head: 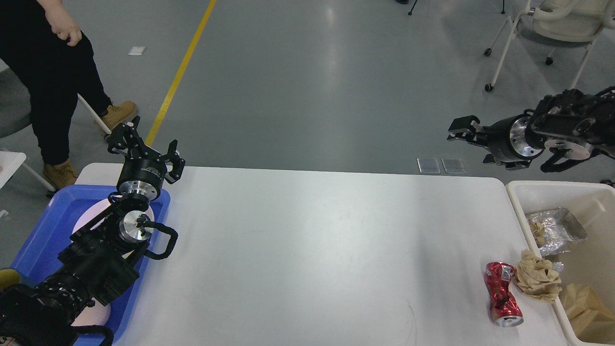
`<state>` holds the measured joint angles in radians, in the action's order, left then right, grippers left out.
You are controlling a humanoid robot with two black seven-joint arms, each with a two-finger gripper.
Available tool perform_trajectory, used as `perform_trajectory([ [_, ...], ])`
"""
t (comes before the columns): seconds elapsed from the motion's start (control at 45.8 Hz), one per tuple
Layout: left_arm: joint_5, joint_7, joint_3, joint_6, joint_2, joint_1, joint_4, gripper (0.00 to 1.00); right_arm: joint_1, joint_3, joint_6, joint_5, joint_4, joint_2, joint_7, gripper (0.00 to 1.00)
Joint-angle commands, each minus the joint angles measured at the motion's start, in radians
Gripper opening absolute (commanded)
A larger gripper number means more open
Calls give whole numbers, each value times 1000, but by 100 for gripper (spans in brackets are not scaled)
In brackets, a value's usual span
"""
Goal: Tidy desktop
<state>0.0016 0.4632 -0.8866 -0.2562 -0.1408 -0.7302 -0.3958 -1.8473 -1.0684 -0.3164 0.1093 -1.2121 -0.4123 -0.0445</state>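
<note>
The white desktop (pixel 307 240) fills the middle of the head view. A crushed red can (pixel 501 294) lies near its front right corner, touching a crumpled brown paper wad (pixel 535 277) at the table's right edge. My left gripper (pixel 144 142) hovers open and empty above the back left corner. My right gripper (pixel 463 130) is raised above the floor behind the back right corner, pointing left, with nothing seen in it; its fingers stand open.
A blue tray (pixel 43 235) holding white plates sits under my left arm. An off-white bin (pixel 591 202) with foil and brown paper stands at the right. A person (pixel 43 72) stands at the far left, a wheeled chair (pixel 552 29) at the far right.
</note>
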Motion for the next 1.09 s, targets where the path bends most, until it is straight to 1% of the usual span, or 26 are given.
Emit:
perform_trajectory([
  [0.0, 0, 0, 0, 0, 1, 0, 0, 97, -108, -2, -18, 3, -217, 15, 0, 100],
  [0.087, 0, 0, 0, 0, 0, 0, 0, 97, -122, -10, -10, 10, -279, 38, 0, 100],
  [0.197, 0, 0, 0, 0, 1, 0, 0, 97, -106, -48, 16, 3, -265, 43, 0, 100],
  [0.284, 0, 0, 0, 0, 1, 0, 0, 97, -57, -106, 52, -3, -219, 37, 0, 100],
  [0.393, 0, 0, 0, 0, 0, 0, 0, 97, 55, -176, 88, -42, -121, 0, -2, 100],
  [0.503, 0, 0, 0, 0, 0, 0, 0, 97, 242, -179, 140, -85, 17, -55, -2, 100],
  [0.59, 0, 0, 0, 0, 0, 0, 0, 97, 384, -179, 181, -89, 156, -63, -3, 100],
  [0.678, 0, 0, 0, 0, 0, 0, 0, 97, 465, -173, 188, -88, 258, -68, -6, 100],
  [0.721, 0, 0, 0, 0, 1, 0, 0, 97, 488, -173, 188, -88, 285, -68, -12, 100],
  [0.874, 0, 0, 0, 0, 0, 0, 0, 97, 556, -173, 189, -83, 338, -63, -12, 100],
  [1.071, 0, 0, 0, 0, 0, 0, 0, 97, 715, -169, 197, -66, 474, -51, -14, 100],
])
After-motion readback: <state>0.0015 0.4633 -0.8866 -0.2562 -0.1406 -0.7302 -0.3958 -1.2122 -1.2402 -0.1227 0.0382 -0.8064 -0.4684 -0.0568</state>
